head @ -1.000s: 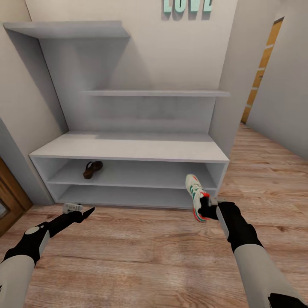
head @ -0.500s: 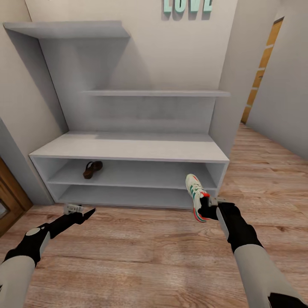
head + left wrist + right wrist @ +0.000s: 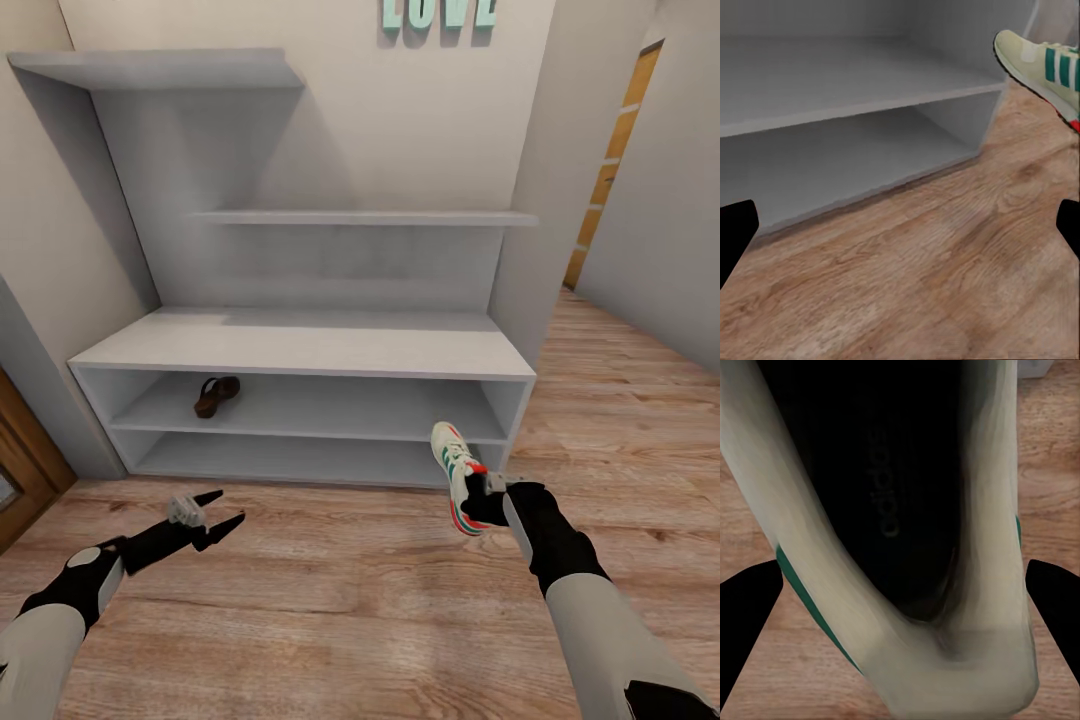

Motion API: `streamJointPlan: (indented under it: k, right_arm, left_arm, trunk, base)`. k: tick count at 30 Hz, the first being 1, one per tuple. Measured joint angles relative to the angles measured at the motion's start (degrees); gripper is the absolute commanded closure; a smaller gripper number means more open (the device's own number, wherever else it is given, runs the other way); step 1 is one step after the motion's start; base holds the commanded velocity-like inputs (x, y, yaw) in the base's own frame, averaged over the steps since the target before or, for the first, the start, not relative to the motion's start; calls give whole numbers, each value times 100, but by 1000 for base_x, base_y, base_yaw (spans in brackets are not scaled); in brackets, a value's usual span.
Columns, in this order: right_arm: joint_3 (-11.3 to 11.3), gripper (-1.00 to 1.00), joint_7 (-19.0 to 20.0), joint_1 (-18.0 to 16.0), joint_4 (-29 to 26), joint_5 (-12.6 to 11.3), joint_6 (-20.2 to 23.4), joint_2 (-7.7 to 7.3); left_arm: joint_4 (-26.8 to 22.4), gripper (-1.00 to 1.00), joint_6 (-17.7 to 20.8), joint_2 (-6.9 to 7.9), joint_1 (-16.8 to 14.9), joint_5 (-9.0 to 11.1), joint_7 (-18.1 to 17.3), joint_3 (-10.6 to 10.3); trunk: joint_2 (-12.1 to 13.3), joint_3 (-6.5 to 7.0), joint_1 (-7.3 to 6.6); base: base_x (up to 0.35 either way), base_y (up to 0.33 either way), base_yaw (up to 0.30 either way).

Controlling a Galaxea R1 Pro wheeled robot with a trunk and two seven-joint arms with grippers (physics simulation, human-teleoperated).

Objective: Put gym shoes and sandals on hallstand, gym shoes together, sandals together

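A white gym shoe (image 3: 456, 472) with green stripes and a red heel hangs above the corridor floor (image 3: 340, 590), and my right gripper (image 3: 480, 497) is shut on its heel end. The right wrist view looks into that gym shoe's dark opening (image 3: 881, 502). It also shows in the left wrist view as the gym shoe (image 3: 1039, 64). One brown sandal (image 3: 215, 395) lies in the upper slot of the hallstand (image 3: 300, 345), towards its left. My left gripper (image 3: 220, 509) is open and empty, low over the floor in front of the rack's left half.
Stepped wall shelves (image 3: 360, 217) rise above the bench. A wooden door (image 3: 25, 455) sits at the left edge, and the corridor runs on past the rack at the right (image 3: 640, 380). Teal letters (image 3: 437, 14) hang on the wall above.
My left gripper has turned and opened, and sits slightly lower and to the right. The right gripper with the gym shoe has dropped a little. The camera has not moved.
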Motion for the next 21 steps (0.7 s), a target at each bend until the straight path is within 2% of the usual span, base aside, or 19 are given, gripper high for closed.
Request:
streamJointPlan:
  k: [6,12,21]
  right_arm:
    - [0,100,0,0,1,0,0,1]
    - [-3,100,-1,0,0,8,0,-4]
    - [-3,100,-1,0,60,9,-8,-7]
  left_arm:
    - [-1,-100,-33,-1,0,-78,-649,-8]
    - [-3,-100,-36,-13,1,-96,-770,-20]
    - [-1,-100,-37,-25,0,-99,-787,-26]
  trunk:
    - [0,0,0]
    - [0,0,-1]
    - [0,0,-3]
  base:
    - [0,0,0]
    - [50,0,0]
    - [270,0,0]
